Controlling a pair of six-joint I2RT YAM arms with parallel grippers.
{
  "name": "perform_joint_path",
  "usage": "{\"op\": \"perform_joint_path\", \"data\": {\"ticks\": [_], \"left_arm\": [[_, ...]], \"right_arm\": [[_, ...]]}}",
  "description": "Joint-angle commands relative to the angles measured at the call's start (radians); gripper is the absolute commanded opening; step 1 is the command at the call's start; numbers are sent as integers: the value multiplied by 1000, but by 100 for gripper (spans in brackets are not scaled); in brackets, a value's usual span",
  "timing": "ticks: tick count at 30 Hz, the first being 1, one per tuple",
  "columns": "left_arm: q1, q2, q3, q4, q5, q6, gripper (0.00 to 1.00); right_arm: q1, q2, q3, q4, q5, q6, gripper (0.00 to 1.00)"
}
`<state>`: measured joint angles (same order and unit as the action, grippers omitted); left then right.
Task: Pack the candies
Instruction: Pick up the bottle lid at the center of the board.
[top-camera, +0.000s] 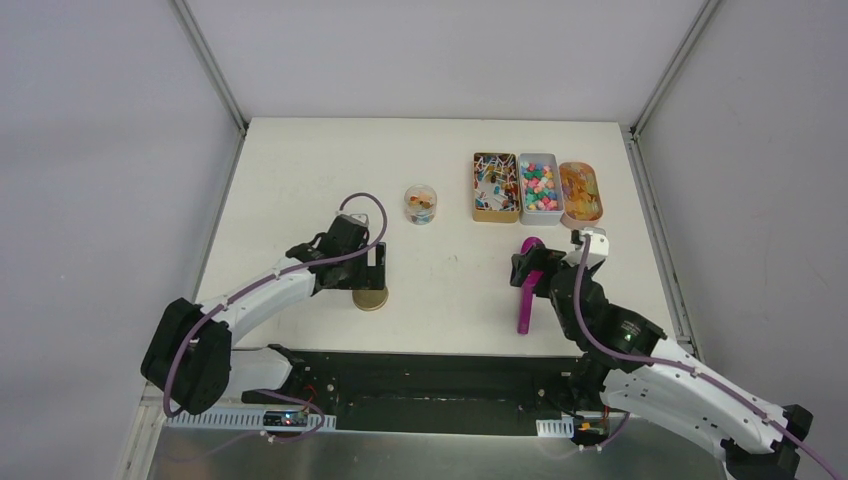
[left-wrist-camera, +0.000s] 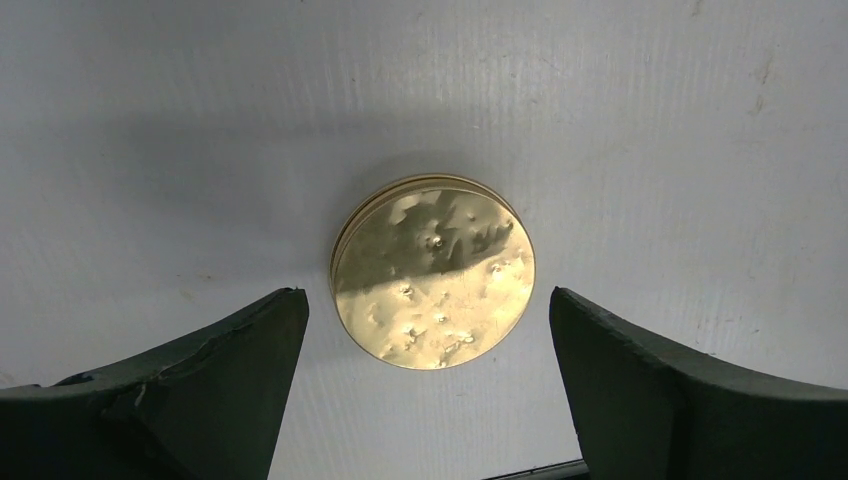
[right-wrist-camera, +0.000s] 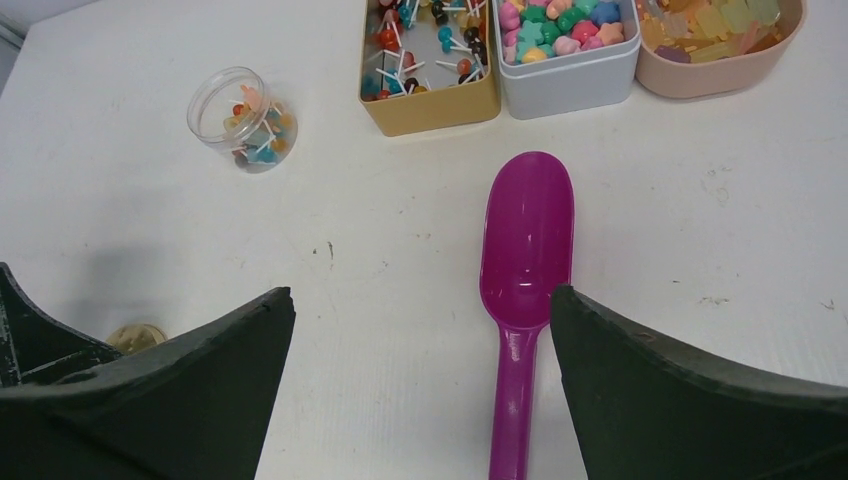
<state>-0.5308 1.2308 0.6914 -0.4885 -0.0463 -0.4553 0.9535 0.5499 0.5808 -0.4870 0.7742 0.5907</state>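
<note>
Top external view showed the candies (top-camera: 538, 187) sorted in three open containers (top-camera: 497, 213) at the far right of the tabletop (top-camera: 300, 170), with a small share in the clear jar (top-camera: 421, 204) standing left of them. We noted the gold lid (top-camera: 371, 298) lying flat under the left arm (top-camera: 260, 292), well apart from the jar. The magenta scoop (top-camera: 524, 308) lay near the containers, beneath the right arm (top-camera: 640, 345).

Left wrist view: we found the left fingers (left-wrist-camera: 190, 400) spread wide, one on either side of the lid and clear of it, holding nothing.

Right wrist view: we found the right fingers (right-wrist-camera: 690, 400) likewise wide open and empty, straddling the scoop where bowl meets handle. The bowl was empty and pointed towards the containers.

We judged the task to be at a late stage, with candies already in the jar and only the lid left to put on. The step in hand appeared to be taking up the lid. The next move would call for the left fingers to close squarely on the lid. The lid should then go on the jar.
</note>
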Motion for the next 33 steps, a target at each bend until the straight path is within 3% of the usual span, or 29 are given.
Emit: {"op": "perform_joint_path", "data": {"ticks": [1,23,33], "left_arm": [[-35,12,-12,76,-34,-30,95],[-156,133,-3,87,-135,-33,92],[-189,160,21,77,-175,-28,82]], "right_arm": [[4,21,-6,51,15,-41,100],[4,48,6,8,-22,-20,100],[5,36,4,2,-24,-18,100]]}}
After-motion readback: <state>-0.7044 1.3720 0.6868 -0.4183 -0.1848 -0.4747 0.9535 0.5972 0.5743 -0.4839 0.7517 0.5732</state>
